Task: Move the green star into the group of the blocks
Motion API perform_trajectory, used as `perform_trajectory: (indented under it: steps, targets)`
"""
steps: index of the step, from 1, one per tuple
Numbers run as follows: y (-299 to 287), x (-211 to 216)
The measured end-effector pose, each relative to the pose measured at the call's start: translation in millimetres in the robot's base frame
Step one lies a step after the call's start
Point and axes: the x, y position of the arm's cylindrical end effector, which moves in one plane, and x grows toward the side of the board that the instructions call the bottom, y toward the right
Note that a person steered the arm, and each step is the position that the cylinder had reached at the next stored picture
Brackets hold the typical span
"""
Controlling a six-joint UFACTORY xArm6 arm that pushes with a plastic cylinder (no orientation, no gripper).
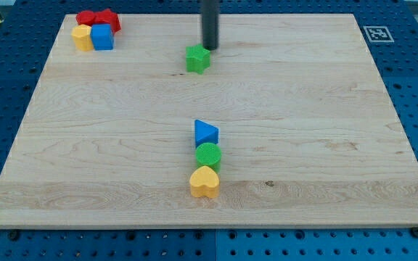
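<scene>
Camera view: my tip (210,48) stands just beside the green star (198,59), on its top-right side near the counter's (325,130) top edge — placed, it seems, to push the star down toward the blue triangle (206,133), green round block (209,155) and yellow heart (205,182) lined up near the bottom edge. Red blocks (98,19), a yellow block (83,36) and a blue cube (103,37) cluster in the top-left corner. No jaws exist: the arm ends in a bare rod.
</scene>
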Motion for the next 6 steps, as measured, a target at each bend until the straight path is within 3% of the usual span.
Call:
perform_trajectory:
  steps: [1, 3, 6]
  targets:
    - [48, 22]
    - [14, 77]
    - [-42, 51]
